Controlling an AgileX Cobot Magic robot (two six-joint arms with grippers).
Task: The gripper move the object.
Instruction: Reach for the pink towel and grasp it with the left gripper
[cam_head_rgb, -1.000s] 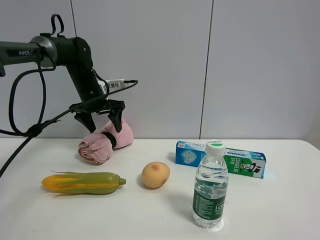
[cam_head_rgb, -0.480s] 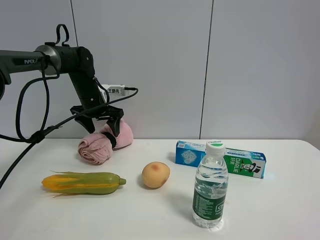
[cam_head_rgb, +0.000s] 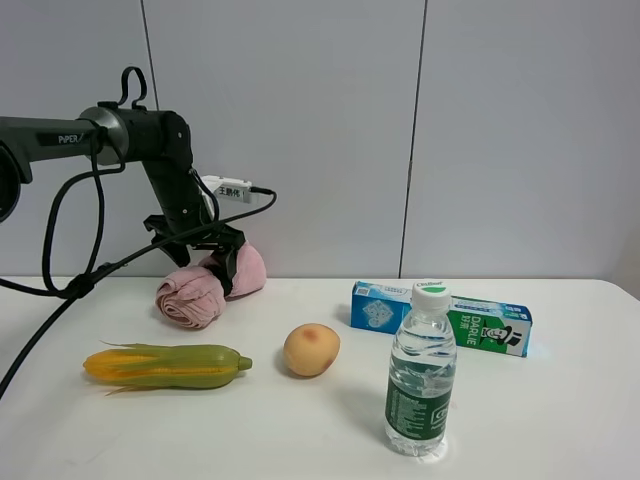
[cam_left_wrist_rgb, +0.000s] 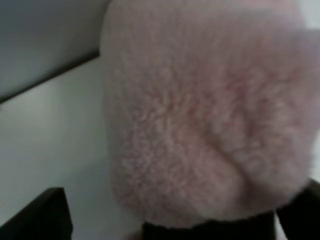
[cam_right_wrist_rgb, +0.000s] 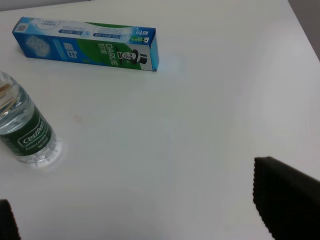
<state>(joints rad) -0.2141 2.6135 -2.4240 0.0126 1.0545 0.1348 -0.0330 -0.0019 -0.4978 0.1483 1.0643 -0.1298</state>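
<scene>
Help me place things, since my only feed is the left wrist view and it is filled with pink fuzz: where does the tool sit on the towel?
Observer: In the exterior high view the left tool straddles the pink towel near its black band, one finger on each side.
Operator: Is the towel off the table?
Observer: No, it lies on the white table, near the back wall.
Operator: Anything close by?
Observer: A corn cob lies in front of it, apart from it.
</scene>
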